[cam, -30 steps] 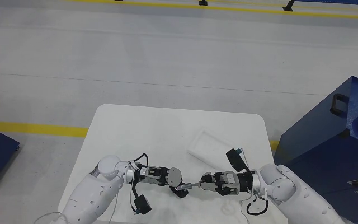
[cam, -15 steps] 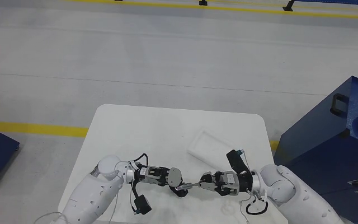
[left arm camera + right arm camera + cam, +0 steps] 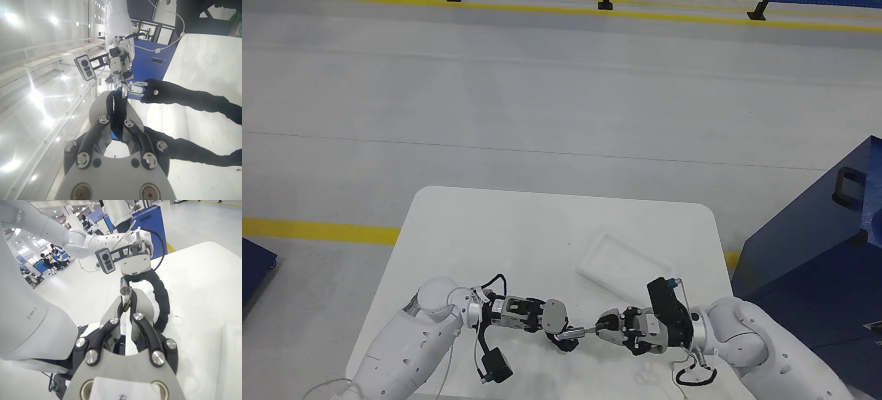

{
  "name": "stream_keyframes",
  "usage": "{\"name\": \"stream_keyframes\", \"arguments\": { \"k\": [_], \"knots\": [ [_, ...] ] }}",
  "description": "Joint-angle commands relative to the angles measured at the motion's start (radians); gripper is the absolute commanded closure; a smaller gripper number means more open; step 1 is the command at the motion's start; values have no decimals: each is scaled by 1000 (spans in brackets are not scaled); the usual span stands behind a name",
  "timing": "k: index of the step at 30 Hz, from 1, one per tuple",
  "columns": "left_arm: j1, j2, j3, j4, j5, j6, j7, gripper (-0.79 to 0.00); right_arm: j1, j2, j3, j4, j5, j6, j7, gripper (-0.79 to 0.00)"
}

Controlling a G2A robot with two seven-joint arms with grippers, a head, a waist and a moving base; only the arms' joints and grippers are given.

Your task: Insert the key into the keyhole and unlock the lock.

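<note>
Lock: left tool point(image 3: 116, 103) pinching floppy black cable point(image 3: 189, 98) beside rigid, slick chrome cylinder point(image 3: 125, 286), held above bench point(image 3: 198, 285). Key point(image 3: 126, 303): thin, light, pinched at bow in right tool point(image 3: 127, 299), tip at keyhole point(image 3: 124, 292); likely needs firm grip against twist.

Counted: one lock point(image 3: 124, 288), one key point(image 3: 126, 303), one white tray point(image 3: 620, 262), one table point(image 3: 492, 230). Two grippers noted: left gripper point(image 3: 117, 98), right gripper point(image 3: 127, 296).
</note>
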Motion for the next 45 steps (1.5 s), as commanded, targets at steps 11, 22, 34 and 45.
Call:
{"name": "stream_keyframes", "arguments": {
  "k": [11,22,34,45],
  "knots": [
    [0,0,0,0,0,0,0,0,-14,13,-7,9,-193,0,-183,0],
    [0,0,0,0,0,0,0,0,-6,29,-54,30,-186,0,-241,0],
    [0,0,0,0,0,0,0,0,36,58,-140,67,219,0,-22,0],
    [0,0,0,0,0,0,0,0,68,72,-182,100,537,12,206,0]
  ]
}}
